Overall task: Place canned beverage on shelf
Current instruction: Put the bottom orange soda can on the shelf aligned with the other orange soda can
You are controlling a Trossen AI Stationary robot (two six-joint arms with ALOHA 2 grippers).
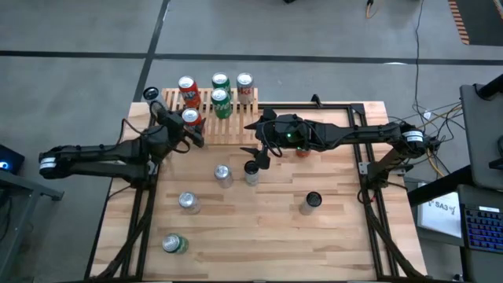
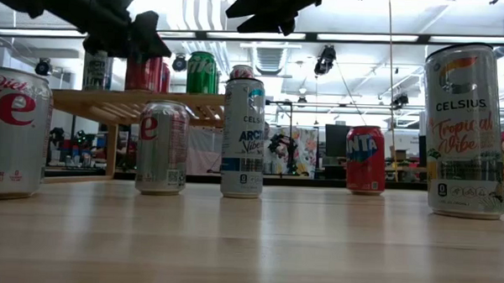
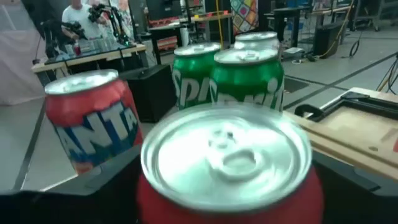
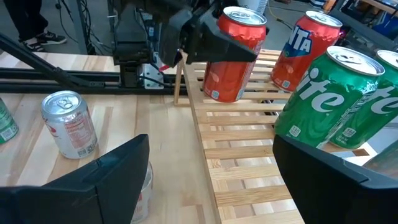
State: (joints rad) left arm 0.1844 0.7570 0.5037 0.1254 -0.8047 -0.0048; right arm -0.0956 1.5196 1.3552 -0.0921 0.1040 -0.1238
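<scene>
The light-wood slatted shelf stands at the table's far left. On it a red can stands upright on its base at the shelf's left end. My left gripper is open and level, with one finger on either side of the can's upper part. A Fanta can and two green Sprite cans also stand on the slats. My right gripper hangs open above the table just right of the shelf, with nothing between its fingers.
Loose cans stand on the table: two silver ones, a tall slim one, a dark-topped one and a red one under the right arm. A green can is near the front edge. People work at benches beyond the table.
</scene>
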